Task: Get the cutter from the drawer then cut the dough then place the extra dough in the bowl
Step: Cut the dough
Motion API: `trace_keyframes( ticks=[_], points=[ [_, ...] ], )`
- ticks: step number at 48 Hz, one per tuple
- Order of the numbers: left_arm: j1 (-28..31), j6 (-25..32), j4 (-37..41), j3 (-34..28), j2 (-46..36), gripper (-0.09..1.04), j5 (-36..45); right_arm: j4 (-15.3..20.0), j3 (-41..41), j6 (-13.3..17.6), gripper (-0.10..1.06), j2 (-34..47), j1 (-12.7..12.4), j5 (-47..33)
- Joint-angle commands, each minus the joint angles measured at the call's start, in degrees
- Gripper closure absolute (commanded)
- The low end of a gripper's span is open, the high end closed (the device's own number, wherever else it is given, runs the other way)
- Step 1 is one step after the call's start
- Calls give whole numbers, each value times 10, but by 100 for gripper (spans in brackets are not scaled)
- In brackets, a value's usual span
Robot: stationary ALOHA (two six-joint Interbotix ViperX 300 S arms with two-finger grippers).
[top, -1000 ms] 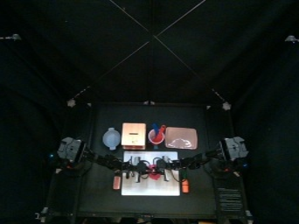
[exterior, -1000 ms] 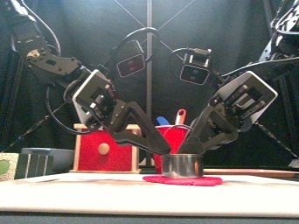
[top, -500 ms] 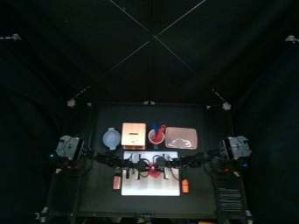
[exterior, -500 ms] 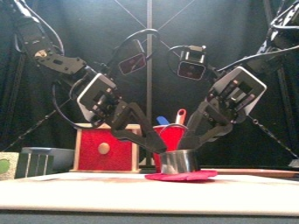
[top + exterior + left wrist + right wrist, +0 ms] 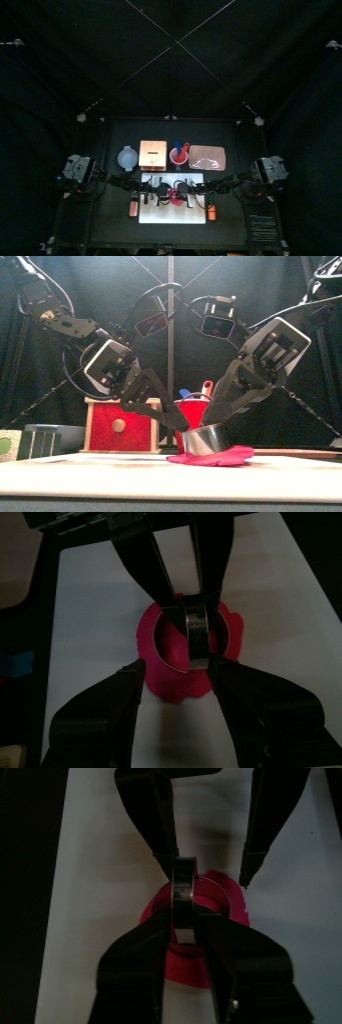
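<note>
The round metal cutter (image 5: 203, 440) stands tilted on the red dough (image 5: 214, 456), in the middle of the white cutting board (image 5: 194, 214). The dough's right edge is lifted off the board. My left gripper (image 5: 170, 426) reaches down from the left, its jaws on either side of the cutter ring (image 5: 185, 634). From the right, my right gripper (image 5: 222, 421) pinches the cutter's wall (image 5: 185, 880) above the dough (image 5: 207, 958). In the top view both grippers meet over the board, the left gripper (image 5: 158, 190) beside the right gripper (image 5: 187, 192).
Behind the board stand the blue-grey bowl (image 5: 126, 157), the wooden box (image 5: 152, 153) with its red drawer front (image 5: 120, 426), the red cup with knives (image 5: 198, 406) and the pink tray (image 5: 209, 158). Small orange toys (image 5: 134, 209) lie beside the board's edges.
The cutter has gone from flat on the dough to tilted, and the dough's right edge has risen with it. Both grippers have lifted slightly.
</note>
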Motion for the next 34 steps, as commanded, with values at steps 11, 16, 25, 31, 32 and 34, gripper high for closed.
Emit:
trace_keyframes(
  ticks=[11, 16, 25, 31, 32, 34],
  points=[
    [-1, 4, 17, -17, -38, 9, 3, 4, -10, -1, 1, -21, 0, -2],
    [-1, 3, 34, -22, -54, 9, 3, 4, -10, -1, 1, -20, -2, -2],
    [-1, 3, 62, -24, -60, 9, 2, 4, -13, -2, 1, -20, -2, -2],
    [-1, 2, 65, -21, -62, 9, 3, 0, -17, -2, 1, -20, -2, 0],
    [-1, 2, 65, -19, -62, 9, 4, -1, -18, -3, 1, -20, -2, 2],
    [-2, 2, 65, -16, -62, 9, 4, -3, -23, -4, 1, -20, -3, 8]
  ],
)
